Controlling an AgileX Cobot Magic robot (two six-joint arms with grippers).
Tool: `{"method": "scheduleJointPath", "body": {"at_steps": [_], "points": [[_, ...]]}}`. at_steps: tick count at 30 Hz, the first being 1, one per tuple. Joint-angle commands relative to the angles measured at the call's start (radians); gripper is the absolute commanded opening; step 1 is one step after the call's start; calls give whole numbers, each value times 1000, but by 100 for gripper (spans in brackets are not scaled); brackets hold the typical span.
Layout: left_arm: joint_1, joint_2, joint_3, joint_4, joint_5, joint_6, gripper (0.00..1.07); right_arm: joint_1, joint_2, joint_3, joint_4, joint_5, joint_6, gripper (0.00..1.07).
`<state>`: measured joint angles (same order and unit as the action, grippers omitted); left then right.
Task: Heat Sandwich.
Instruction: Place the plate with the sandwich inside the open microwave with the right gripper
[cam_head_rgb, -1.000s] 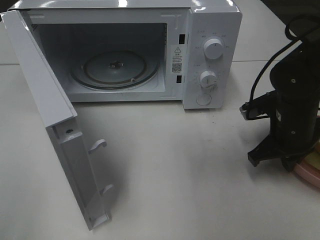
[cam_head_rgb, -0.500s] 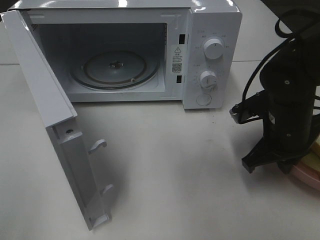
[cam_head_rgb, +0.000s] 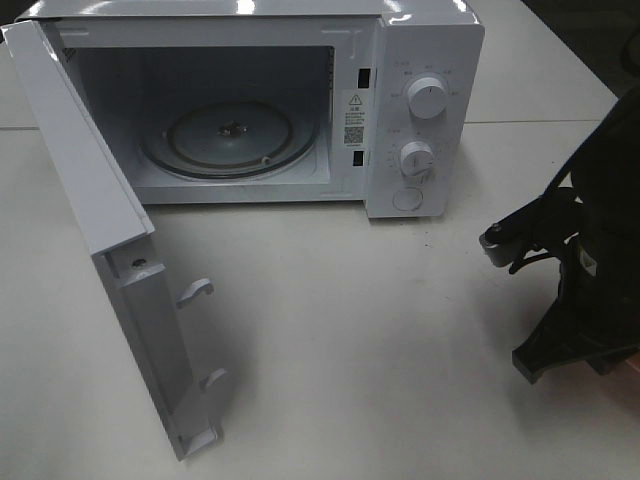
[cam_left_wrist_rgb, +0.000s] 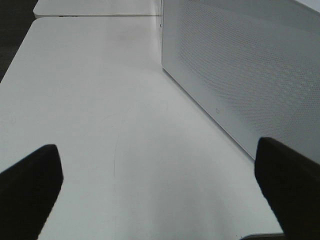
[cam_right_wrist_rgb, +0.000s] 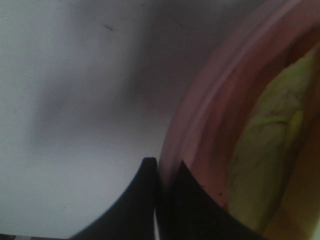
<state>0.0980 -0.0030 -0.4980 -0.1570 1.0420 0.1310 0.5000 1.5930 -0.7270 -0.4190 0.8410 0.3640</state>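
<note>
Worktop (cam_head_rgb: 380, 330) carries the microwave (cam_head_rgb: 430, 40), door (cam_head_rgb: 90, 180) swung wide, turntable (cam_head_rgb: 230, 140) empty. Pink plate (cam_right_wrist_rgb: 200, 125) sits off to the right, sandwich (cam_right_wrist_rgb: 270, 145) lying on it. Right end effector (cam_right_wrist_rgb: 159, 170) pressed together, pinching plate rim. Left end effector (cam_left_wrist_rgb: 155, 155) spread, beside microwave. Step looks like plate pick-up. Next move prob. needs a level lift, then a carry to the turntable w/o clipping the door.

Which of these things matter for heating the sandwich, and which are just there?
In the job: sandwich; pink plate under it, its rim pinched by the right gripper; microwave, door open; turntable inside.
Just there: white table; left gripper, open, holding nothing.
</note>
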Motion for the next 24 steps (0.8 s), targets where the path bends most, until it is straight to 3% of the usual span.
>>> {"method": "scheduleJointPath", "body": {"at_steps": [1,24], "points": [[2,-29,3,-2,-3,-9,101,57,-49,10,-21,61,11,0],[2,-29,3,-2,-3,-9,101,393,-168,10,-29,168,29,0]]}}
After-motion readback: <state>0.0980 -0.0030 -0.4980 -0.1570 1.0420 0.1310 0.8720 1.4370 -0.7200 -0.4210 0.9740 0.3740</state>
